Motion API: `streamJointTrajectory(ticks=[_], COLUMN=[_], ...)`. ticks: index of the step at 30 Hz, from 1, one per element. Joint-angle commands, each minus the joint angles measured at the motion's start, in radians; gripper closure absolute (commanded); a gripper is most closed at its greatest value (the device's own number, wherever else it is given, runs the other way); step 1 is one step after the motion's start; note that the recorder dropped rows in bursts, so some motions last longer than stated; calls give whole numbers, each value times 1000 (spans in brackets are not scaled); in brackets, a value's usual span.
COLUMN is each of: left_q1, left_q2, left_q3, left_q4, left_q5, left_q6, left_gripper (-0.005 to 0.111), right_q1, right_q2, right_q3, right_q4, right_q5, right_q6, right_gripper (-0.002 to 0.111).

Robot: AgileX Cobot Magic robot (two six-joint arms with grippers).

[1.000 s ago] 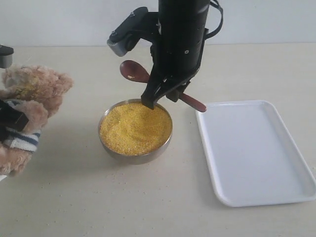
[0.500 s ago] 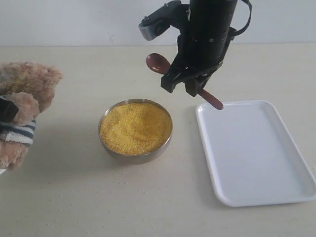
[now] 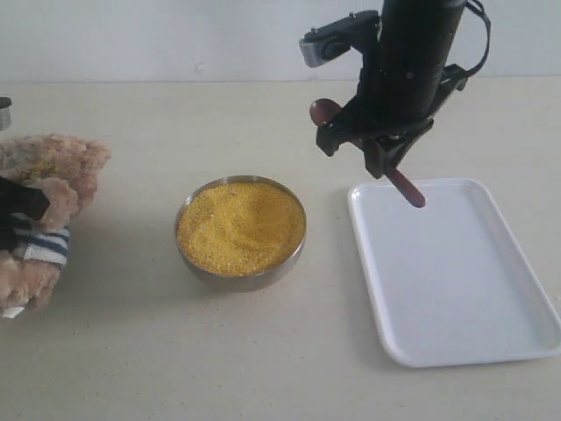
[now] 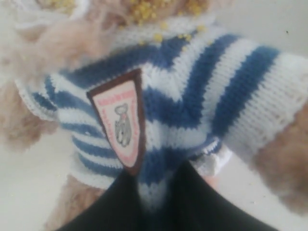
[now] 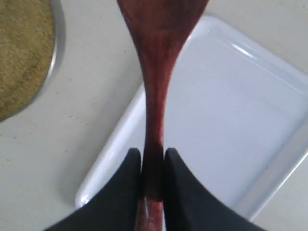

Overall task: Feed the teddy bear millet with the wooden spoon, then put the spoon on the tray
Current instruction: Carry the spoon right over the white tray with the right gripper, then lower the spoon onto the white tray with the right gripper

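The teddy bear (image 3: 39, 215) lies at the table's left edge in its navy-and-white striped shirt (image 4: 192, 96); yellow grains cling to its fur near the face. My left gripper (image 4: 154, 180) is shut on a fold of that shirt beside the chest badge (image 4: 120, 125). The millet (image 3: 240, 226) fills a round metal bowl (image 3: 240, 274) at the table's middle. My right gripper (image 3: 375, 151) is shut on the handle of the wooden spoon (image 5: 156, 62), which hangs tilted, its handle tip (image 3: 415, 196) above the far-left corner of the white tray (image 3: 456, 272). The spoon's bowl (image 3: 323, 110) points left.
The tray lies bare on the right of the beige table (image 3: 158, 351). A few stray grains lie on the table around the metal bowl. A pale wall runs behind the table.
My right arm has carried the spoon rightward, from above the bowl of millet to the tray's left corner. The bear has shifted and sunk lower at the left edge.
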Motion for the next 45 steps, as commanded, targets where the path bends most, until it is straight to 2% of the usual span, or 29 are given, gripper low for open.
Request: streamJointTrajectory(ticks=[1, 12, 21, 29, 37, 45], left_q1=[2, 48, 48, 48, 48, 48], left_q2=[18, 45, 47, 87, 86, 86], left_q3=[-6, -6, -6, -6, -6, -6], left_q4=[-15, -54, -71, -71, -75, -75], left_q5=[-37, -39, -46, -45, -51, -55], left_q6=[1, 5, 23, 23, 23, 23], left_gripper=[103, 103, 103, 103, 103, 103], right_q1=[-20, -21, -79, -85, -159, -161], right_q2=[-9, -9, -9, -9, -9, -9], right_q3=[102, 240, 240, 336, 412, 460], right_q4=[7, 7, 70, 52, 123, 142], right_q5=[-71, -158, -160, -241, -235, -266], right_q6=[6, 51, 53, 51, 12, -3], right_gripper=[109, 109, 109, 109, 109, 109])
